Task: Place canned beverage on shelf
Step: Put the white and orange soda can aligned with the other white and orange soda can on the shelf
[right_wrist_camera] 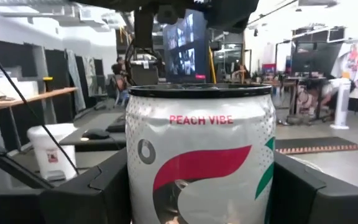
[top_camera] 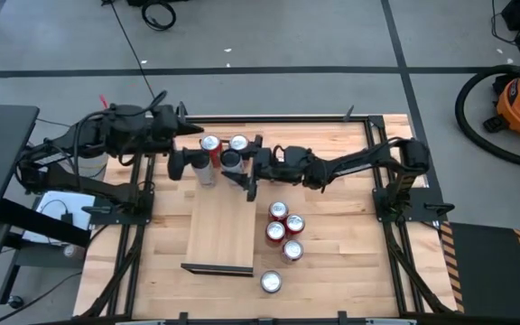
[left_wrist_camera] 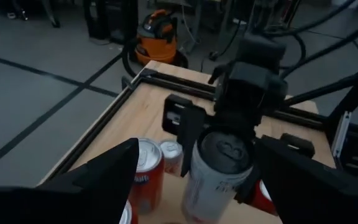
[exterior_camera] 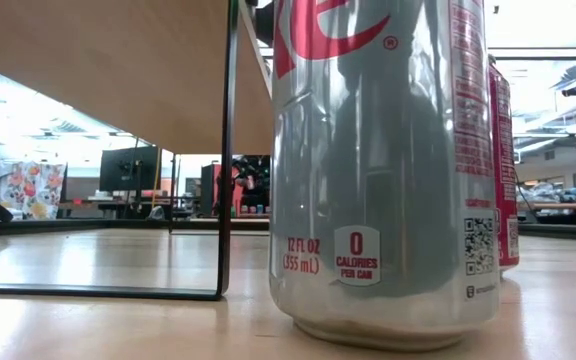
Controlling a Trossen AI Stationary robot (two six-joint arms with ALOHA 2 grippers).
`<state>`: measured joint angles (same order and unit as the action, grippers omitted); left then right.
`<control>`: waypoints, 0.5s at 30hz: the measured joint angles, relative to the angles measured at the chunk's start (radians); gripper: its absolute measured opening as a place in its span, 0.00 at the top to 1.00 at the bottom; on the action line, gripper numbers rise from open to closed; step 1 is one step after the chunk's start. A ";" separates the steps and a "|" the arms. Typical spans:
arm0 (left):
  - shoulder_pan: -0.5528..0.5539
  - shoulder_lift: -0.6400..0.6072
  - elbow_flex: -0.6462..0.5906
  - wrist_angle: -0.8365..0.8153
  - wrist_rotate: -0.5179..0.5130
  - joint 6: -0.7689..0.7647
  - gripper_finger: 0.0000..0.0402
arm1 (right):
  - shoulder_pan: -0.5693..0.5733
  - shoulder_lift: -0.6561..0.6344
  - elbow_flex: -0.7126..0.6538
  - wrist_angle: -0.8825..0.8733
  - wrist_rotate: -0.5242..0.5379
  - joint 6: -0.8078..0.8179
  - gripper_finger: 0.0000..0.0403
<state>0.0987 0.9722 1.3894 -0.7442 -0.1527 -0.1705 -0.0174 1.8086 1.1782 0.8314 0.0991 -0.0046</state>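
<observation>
We see the right hand (top_camera: 235,168) clamped on a silver can (right_wrist_camera: 199,158), its fingers (right_wrist_camera: 92,186) flat against both sides, at the far end of the shelf (top_camera: 219,226). The can's label reads "PEACH VIBE". The left hand (top_camera: 190,162) sits just beside it with fingers apart, holding nothing. On the surface (top_camera: 350,244), a nearer silver can (exterior_camera: 383,170) reads "12 FL OZ (355 mL)" and "0 CALORIES PER CAN".

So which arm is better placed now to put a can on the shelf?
The right: its gripper already clamps the white can at the shelf's far end. The left gripper holds nothing.
</observation>
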 joint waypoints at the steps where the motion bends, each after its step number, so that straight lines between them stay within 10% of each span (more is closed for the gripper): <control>1: 0.000 -0.005 0.000 -0.002 0.000 0.000 0.18 | 0.004 0.009 0.000 0.019 0.013 -0.008 0.32; 15: 0.000 -0.019 0.000 0.000 -0.007 0.007 0.18 | 0.022 0.022 -0.086 0.072 0.079 -0.006 0.32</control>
<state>0.0990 0.9527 1.3891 -0.7441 -0.1593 -0.1638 0.0050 1.8305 1.0927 0.9038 0.1778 -0.0101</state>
